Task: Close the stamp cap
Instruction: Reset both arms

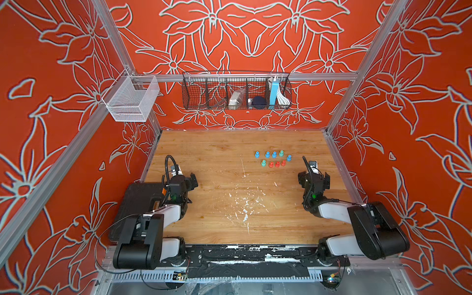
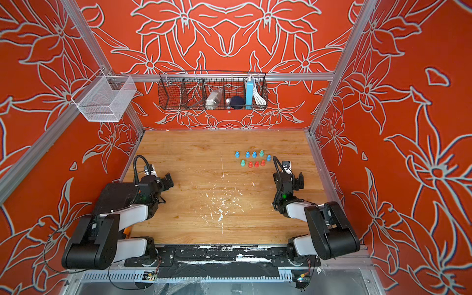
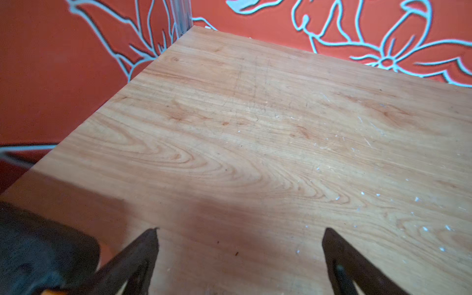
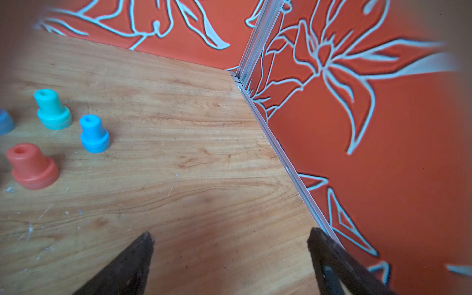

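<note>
red, blue, green stamps (image 1: 277,164) ahead of wide right jaws; untouched

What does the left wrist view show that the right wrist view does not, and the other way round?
Left wrist only: the left gripper, jaws open, and a black object beside it. Right wrist only: the right gripper, jaws open, a teal stamp, a blue stamp, a red stamp and part of a second blue stamp. Both: the wooden table, the red floral wall, an aluminium frame post.
</note>
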Available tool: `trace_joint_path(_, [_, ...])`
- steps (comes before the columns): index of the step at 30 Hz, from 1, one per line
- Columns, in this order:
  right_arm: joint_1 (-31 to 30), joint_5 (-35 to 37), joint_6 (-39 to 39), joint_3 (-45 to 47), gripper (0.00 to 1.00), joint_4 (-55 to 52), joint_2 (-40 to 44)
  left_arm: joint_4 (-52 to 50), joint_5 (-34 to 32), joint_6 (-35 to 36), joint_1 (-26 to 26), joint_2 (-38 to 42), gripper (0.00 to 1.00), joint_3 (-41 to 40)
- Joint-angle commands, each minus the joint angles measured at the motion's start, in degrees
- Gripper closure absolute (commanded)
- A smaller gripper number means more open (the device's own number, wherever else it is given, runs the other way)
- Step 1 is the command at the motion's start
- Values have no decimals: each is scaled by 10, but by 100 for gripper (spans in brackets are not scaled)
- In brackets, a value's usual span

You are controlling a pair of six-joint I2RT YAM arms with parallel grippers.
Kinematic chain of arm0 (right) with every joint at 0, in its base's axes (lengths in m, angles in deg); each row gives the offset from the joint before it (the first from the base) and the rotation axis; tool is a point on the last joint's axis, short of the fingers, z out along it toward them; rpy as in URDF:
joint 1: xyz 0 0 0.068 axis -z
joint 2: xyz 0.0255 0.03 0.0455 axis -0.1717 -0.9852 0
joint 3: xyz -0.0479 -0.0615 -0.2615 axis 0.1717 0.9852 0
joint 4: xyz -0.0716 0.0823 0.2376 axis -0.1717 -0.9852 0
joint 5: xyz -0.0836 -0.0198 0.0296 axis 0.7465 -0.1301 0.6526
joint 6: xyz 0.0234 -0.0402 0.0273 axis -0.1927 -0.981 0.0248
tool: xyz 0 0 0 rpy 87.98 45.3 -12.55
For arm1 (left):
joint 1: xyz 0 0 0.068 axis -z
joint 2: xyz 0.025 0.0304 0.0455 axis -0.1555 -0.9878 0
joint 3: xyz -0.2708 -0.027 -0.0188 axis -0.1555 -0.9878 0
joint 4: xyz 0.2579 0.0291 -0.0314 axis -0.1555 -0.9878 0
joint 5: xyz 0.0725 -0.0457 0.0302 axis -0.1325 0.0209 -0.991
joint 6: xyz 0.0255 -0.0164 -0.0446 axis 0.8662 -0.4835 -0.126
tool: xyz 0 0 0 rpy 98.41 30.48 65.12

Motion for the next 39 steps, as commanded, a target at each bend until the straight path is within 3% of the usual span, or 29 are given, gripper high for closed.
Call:
trace_joint_path(1, [3, -6, -2, 7, 3, 27, 8, 101, 48, 30, -1, -41, 0, -15])
trace_joint_path(6, [4, -15, -3, -1, 3, 14, 3, 66, 38, 30, 5, -27, 0, -9])
trace_joint_path(12, [50, -139, 5, -66, 3, -99, -16, 55, 25, 34, 12, -32, 0, 1])
trace_joint_path(16, [51, -146, 1, -52, 3, -81, -8, 57, 25, 35, 12, -33, 0, 1])
trace_joint_path(20, [51, -169, 0, 66, 3, 97, 13, 60, 38, 41, 13, -36, 0, 1])
trace_joint_path(21, [47, -181, -22, 103, 3, 233, -31, 54, 45, 44, 13, -36, 0, 5])
trace_joint_path(23, [15, -147, -53, 124, 3, 327, -72, 54, 48, 45, 13, -37, 0, 5])
trace_joint_path(25, [16, -131, -37, 91, 3, 217, -33, 51, 48, 45, 13, -36, 0, 6])
trace_joint_path(27, [62, -205, -4, 29, 3, 61, -15, 50, 48, 45, 13, -37, 0, 7])
trace_joint_path(29, [89, -242, 13, 1, 3, 16, -22, 50, 48, 45, 13, -37, 0, 7])
trace_joint_path(39, [92, -246, 14, 4, 3, 12, -13, 50, 48, 45, 13, -36, 0, 7])
